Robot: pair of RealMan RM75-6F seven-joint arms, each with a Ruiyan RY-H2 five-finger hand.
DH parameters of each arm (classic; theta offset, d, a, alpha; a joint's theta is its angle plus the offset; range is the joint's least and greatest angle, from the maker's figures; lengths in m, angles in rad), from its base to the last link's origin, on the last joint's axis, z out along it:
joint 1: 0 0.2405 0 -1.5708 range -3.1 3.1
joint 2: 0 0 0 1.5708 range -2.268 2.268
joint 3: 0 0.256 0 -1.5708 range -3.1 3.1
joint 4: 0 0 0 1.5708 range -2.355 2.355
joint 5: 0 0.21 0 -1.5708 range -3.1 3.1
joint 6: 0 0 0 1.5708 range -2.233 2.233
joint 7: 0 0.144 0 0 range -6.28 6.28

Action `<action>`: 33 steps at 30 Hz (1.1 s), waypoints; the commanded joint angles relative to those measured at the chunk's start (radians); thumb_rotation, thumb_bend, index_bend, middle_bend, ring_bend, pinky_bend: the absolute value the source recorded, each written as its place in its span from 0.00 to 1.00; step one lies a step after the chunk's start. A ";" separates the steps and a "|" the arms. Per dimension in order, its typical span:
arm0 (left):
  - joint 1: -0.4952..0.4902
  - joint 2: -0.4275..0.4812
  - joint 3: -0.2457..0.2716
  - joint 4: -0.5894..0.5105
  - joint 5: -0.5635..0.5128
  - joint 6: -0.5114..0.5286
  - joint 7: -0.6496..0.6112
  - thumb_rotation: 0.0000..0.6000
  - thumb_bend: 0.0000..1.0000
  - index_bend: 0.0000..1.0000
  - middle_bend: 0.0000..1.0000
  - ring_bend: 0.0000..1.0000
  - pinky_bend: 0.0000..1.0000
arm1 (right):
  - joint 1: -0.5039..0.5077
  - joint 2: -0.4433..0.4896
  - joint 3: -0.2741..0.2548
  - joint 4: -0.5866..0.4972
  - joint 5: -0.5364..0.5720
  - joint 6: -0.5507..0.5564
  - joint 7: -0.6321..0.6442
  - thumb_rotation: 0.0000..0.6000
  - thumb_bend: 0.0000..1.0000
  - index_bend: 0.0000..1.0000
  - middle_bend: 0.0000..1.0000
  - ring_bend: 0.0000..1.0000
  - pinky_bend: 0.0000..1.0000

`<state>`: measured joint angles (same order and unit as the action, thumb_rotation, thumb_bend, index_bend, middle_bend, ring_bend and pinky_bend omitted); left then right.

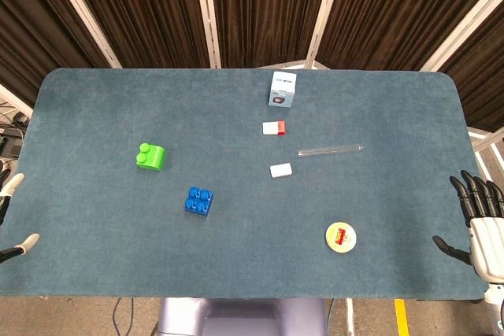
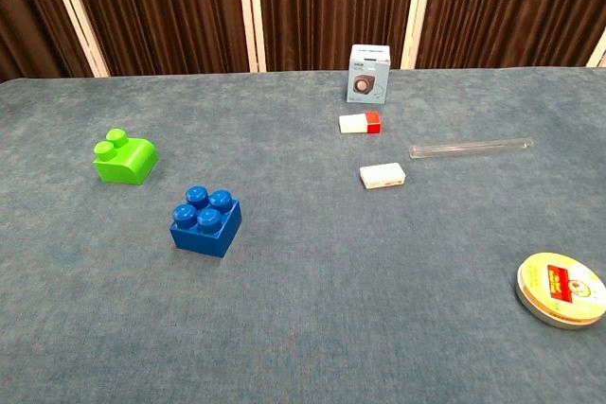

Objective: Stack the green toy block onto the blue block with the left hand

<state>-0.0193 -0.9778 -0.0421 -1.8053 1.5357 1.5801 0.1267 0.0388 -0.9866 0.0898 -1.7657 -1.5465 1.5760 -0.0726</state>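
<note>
The green toy block (image 1: 150, 156) (image 2: 125, 157) lies on the blue-grey table cloth, left of centre. The blue block (image 1: 199, 200) (image 2: 206, 219) stands a little nearer and to the right of it, studs up, with a gap between the two. My left hand (image 1: 11, 218) shows only as fingertips at the far left edge of the head view, well away from both blocks, fingers apart and holding nothing. My right hand (image 1: 478, 214) is held up at the far right edge, fingers spread and empty. Neither hand appears in the chest view.
A small white box (image 1: 283, 89) (image 2: 369, 73) stands at the back. Nearer lie a white-and-red eraser (image 1: 274, 127) (image 2: 360, 122), a white eraser (image 1: 281, 170) (image 2: 383, 175), a clear tube (image 1: 331, 149) (image 2: 471, 147) and a round tin (image 1: 340, 237) (image 2: 561, 289).
</note>
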 commanded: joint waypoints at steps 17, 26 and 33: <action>-0.218 -0.079 -0.085 0.184 -0.079 -0.297 -0.103 1.00 0.00 0.00 0.00 0.00 0.00 | 0.007 0.004 0.005 -0.005 0.017 -0.016 -0.009 1.00 0.00 0.00 0.00 0.00 0.00; -0.497 -0.210 -0.169 0.369 -0.205 -0.663 -0.096 1.00 0.00 0.00 0.00 0.00 0.00 | 0.027 -0.019 0.029 0.008 0.098 -0.057 -0.075 1.00 0.00 0.00 0.00 0.00 0.00; -0.641 -0.311 -0.184 0.497 -0.300 -0.856 -0.032 1.00 0.00 0.00 0.00 0.00 0.00 | 0.034 -0.037 0.040 0.026 0.139 -0.070 -0.107 1.00 0.00 0.00 0.00 0.00 0.00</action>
<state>-0.6121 -1.2461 -0.2130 -1.3494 1.2777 0.7778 0.0686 0.0712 -1.0211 0.1278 -1.7427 -1.4116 1.5082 -0.1758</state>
